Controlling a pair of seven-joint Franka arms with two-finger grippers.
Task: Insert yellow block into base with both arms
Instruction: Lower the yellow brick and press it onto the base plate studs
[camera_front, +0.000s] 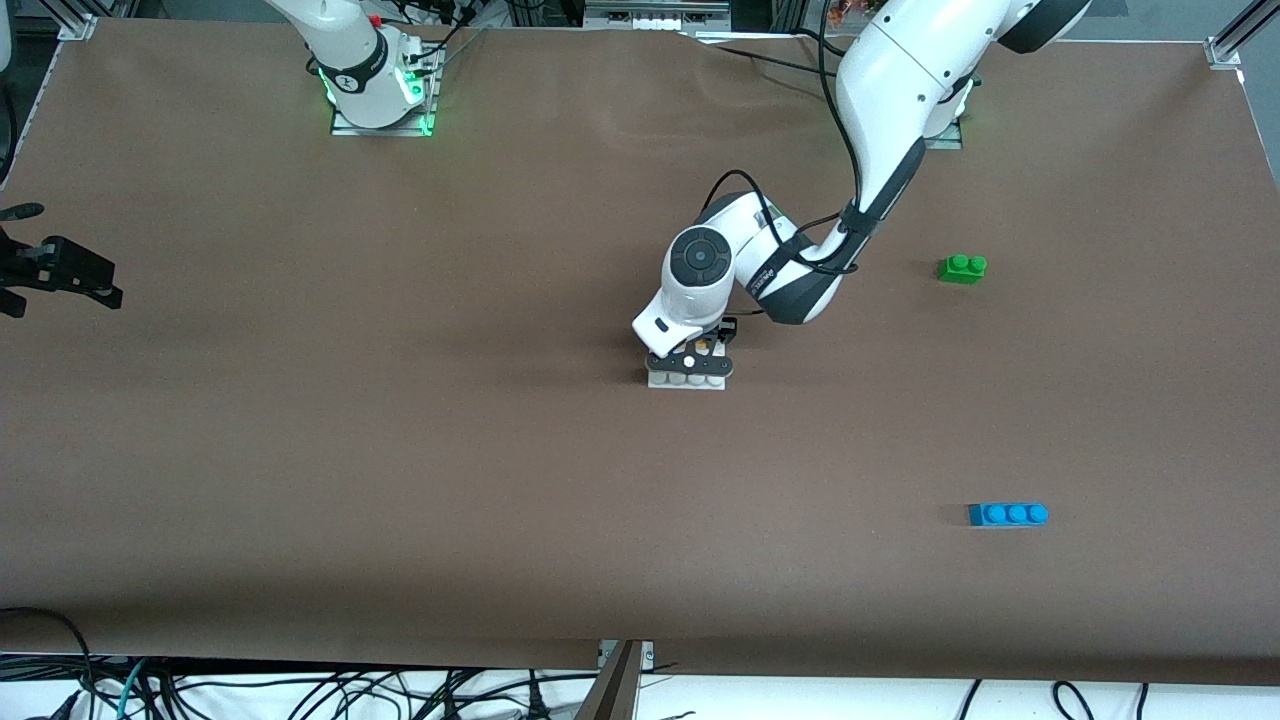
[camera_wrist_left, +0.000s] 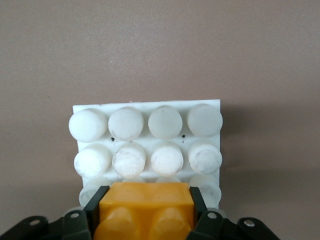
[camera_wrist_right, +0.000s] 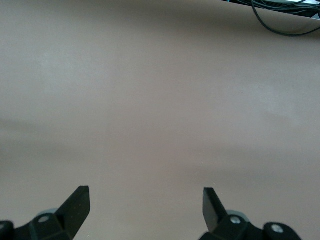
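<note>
The white studded base (camera_front: 686, 381) lies mid-table. My left gripper (camera_front: 697, 358) stands right over it, shut on the yellow block (camera_front: 704, 346), of which only a sliver shows in the front view. In the left wrist view the yellow block (camera_wrist_left: 145, 212) sits clamped between the black fingers (camera_wrist_left: 95, 205) of my left gripper (camera_wrist_left: 146, 200), down on the base's (camera_wrist_left: 150, 105) stud row closest to the gripper; the two rows past it stay bare. My right gripper (camera_front: 70, 272) waits at the right arm's end of the table. It (camera_wrist_right: 145, 197) is open over bare brown table.
A green two-stud brick (camera_front: 962, 268) lies toward the left arm's end of the table. A blue three-stud brick (camera_front: 1008, 514) lies at that same end, nearer to the front camera. Cables hang below the table's front edge.
</note>
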